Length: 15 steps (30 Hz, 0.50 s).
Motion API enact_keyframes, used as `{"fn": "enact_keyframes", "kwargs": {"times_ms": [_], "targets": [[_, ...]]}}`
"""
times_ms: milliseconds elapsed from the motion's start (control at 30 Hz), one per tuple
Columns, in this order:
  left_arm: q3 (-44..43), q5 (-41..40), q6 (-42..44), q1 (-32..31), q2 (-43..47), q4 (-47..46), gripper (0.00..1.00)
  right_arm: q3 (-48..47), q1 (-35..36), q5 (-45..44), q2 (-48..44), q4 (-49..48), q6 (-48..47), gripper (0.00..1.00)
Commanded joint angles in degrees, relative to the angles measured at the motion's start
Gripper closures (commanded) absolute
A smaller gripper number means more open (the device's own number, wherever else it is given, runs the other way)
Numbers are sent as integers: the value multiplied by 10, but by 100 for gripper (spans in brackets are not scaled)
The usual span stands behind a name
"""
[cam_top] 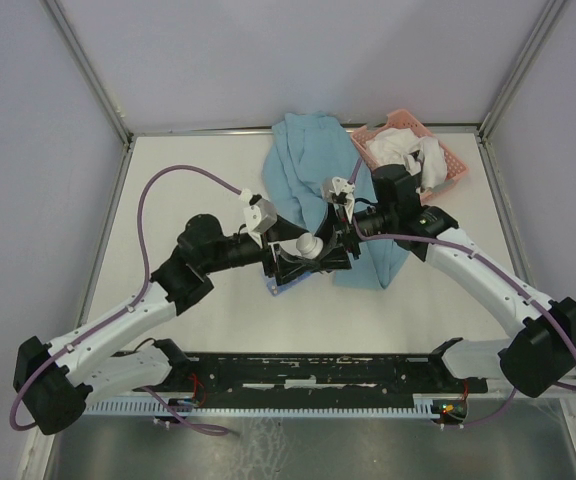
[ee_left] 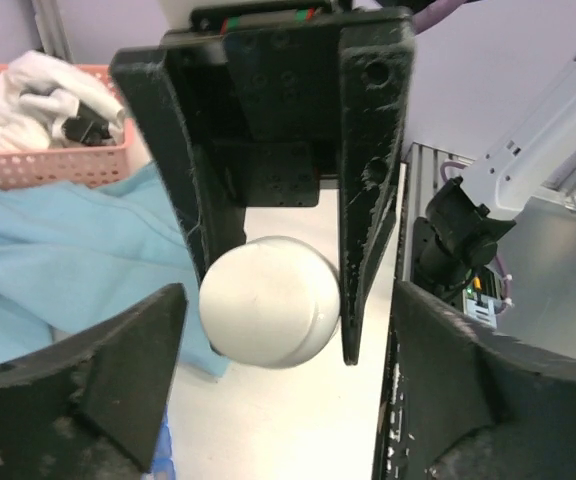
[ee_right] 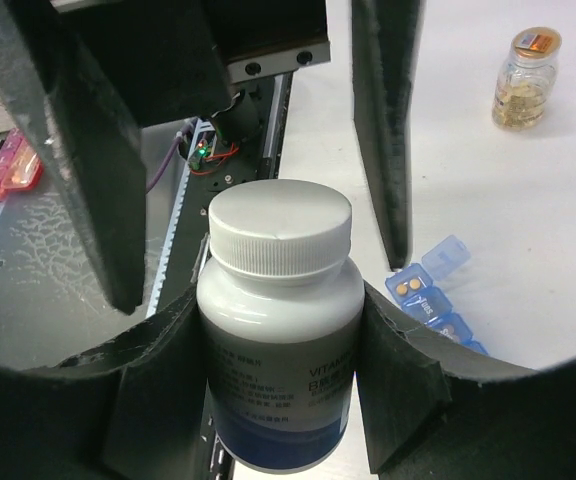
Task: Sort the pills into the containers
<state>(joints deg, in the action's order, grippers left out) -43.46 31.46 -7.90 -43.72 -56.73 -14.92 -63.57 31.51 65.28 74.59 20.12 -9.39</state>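
A white vitamin bottle (ee_right: pixel 278 330) with a ribbed white cap (ee_right: pixel 281 228) is held above the table; my right gripper (ee_right: pixel 279 322) is shut on its body. My left gripper (ee_left: pixel 278 400) is open, with its fingers (ee_right: pixel 88 160) spread wide to either side of the cap and not touching it. From above, the bottle (cam_top: pixel 308 245) hangs between the two grippers at mid-table. The blue organiser strip (ee_right: pixel 436 295) lies on the table beside the bottle, one lid up, with two tan pills (ee_right: pixel 406 287) in the open compartment. Most of the strip is hidden.
A small glass jar (ee_right: pixel 523 80) with yellowish contents stands on the table further off. A blue cloth (cam_top: pixel 308 160) lies behind the grippers. The pink mesh basket (cam_top: pixel 453 165), holding white items, sits at the back right. The arm-base rail (cam_top: pixel 318 370) runs along the near edge.
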Motion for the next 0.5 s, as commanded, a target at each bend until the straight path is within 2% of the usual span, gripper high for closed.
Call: {"fn": "enact_keyframes", "kwargs": {"times_ms": [0, 100, 333, 467], "targets": [[29, -105, -92, -1, 42, -57, 0, -26, 2, -7, -16, -15, -34, 91], [52, -164, -142, -1, 77, -59, 1, -26, 2, -16, -21, -6, -48, 91], [71, -206, -291, -1, 135, -69, 1, -28, 1, -34, -22, 13, -76, 91], [81, -263, -372, -2, 153, -74, 1, -28, 2, -45, -24, 21, -89, 91]]}}
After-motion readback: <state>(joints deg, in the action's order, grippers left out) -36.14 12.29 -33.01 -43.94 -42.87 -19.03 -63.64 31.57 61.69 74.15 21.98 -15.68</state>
